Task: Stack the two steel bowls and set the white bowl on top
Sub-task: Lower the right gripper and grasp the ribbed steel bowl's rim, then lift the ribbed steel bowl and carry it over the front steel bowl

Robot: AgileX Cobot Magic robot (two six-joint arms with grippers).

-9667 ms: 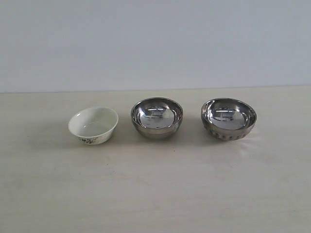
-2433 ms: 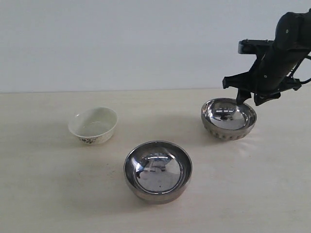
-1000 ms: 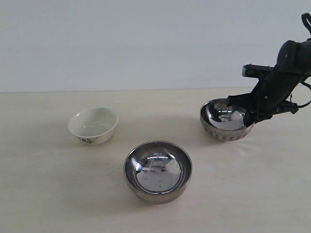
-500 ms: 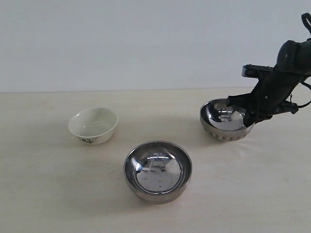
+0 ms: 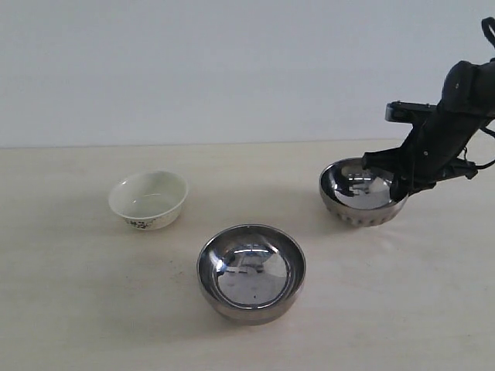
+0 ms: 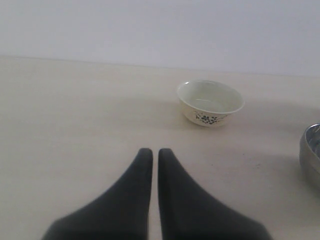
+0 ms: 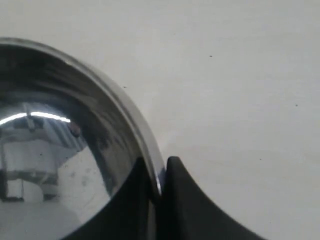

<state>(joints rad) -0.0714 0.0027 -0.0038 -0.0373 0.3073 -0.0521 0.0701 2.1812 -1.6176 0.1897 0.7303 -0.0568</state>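
The right gripper (image 5: 401, 188) is pinching the rim of the ribbed bowl (image 5: 360, 195). One finger is sitting inside the rim and the other outside it, with the steel wall clamped between them. Whether the bowl is clearing the table (image 5: 77, 309) cannot be told. The smooth bowl (image 5: 251, 270) is standing upright, well apart from those fingers. The white bowl (image 5: 148, 199) is sitting farther from them still, with a dark floral print showing near its base. The left gripper (image 6: 151, 156) is hanging over the table with its fingers drawn nearly together, a thin slit between them, holding nothing. The white bowl is lying ahead of those fingertips, well apart from them, and the smooth bowl's edge is showing off to one side.
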